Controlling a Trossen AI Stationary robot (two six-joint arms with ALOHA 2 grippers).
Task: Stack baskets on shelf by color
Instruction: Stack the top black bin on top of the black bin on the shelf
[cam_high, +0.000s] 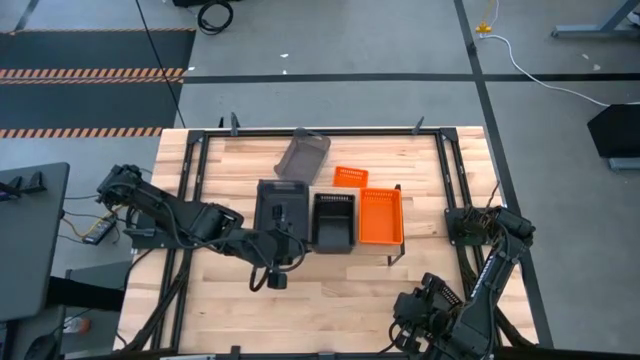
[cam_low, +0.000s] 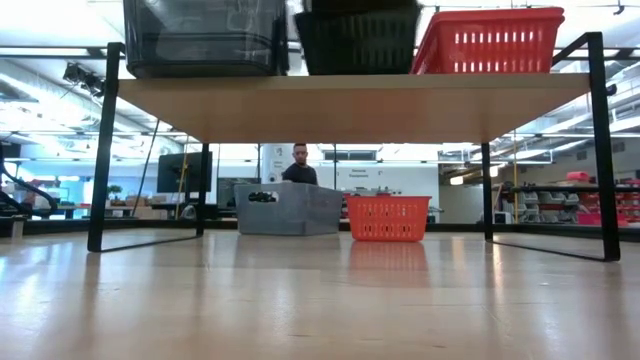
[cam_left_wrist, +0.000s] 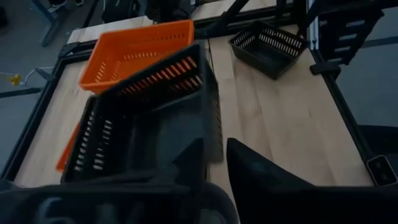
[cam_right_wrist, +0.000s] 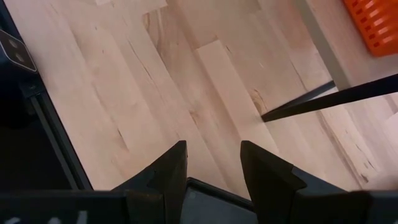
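The shelf (cam_low: 350, 105) carries a grey basket stack (cam_high: 280, 208) at the left, a black perforated basket (cam_high: 333, 222) in the middle and an orange basket (cam_high: 381, 215) at the right. Behind the shelf, a grey basket (cam_high: 302, 153) and a small orange basket (cam_high: 350, 177) rest on the table. My left gripper (cam_high: 283, 248) reaches in at the shelf's near side, at the black basket (cam_left_wrist: 149, 124), and is opening. My right gripper (cam_right_wrist: 213, 165) is open above bare wood near the table's near right corner (cam_high: 408, 318). The left wrist view also shows another dark perforated basket (cam_left_wrist: 267, 45) on the wood farther off. My left gripper is around a side wall of the black basket, close to a corner. One finger (cam_left_wrist: 189, 168) stands inside the basket and the other (cam_left_wrist: 261, 180) outside. In the low view the basket's bottom (cam_low: 355, 68) stands on the shelf board between the grey and orange baskets.
Black frame rails (cam_high: 195, 160) run along the table's sides and far edge. A thin black shelf leg (cam_right_wrist: 323, 99) crosses the wood ahead of my right gripper. Bare wood lies in front of the shelf (cam_high: 330, 290). A person (cam_low: 299, 165) shows far behind the table.
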